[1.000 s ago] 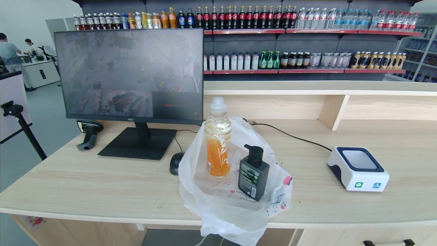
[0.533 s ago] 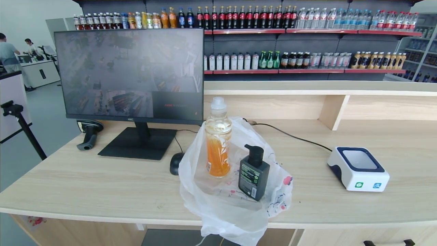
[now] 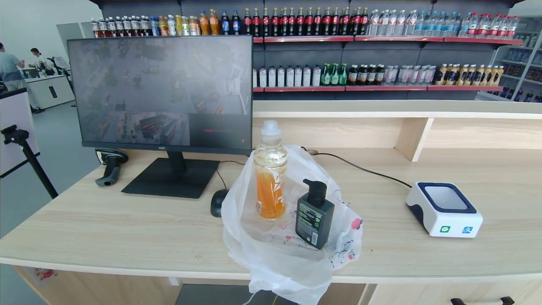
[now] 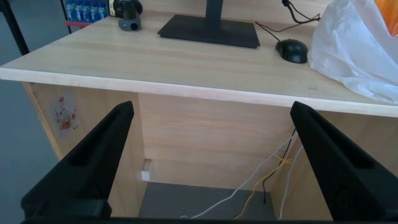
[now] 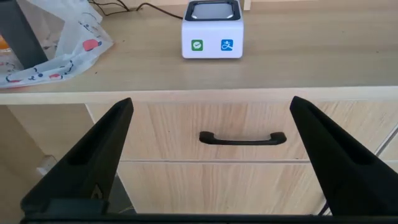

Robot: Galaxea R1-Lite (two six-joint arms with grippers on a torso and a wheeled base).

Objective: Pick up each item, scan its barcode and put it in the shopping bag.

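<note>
Orange-filled clear bottle (image 3: 270, 178) and black pump bottle (image 3: 314, 220) stand on white plastic bag (image 3: 271, 258); snagging it may topple them. Left pincer (image 4: 211, 107), right pincer (image 5: 211, 101): spread wide, empty.

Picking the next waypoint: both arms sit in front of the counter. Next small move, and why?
Probably move the right gripper over the counter edge toward the black pump bottle: the gripper is open and empty in front of that edge, and this bottle stands on the shopping bag, nearer the scanner than the orange drink bottle.
</note>
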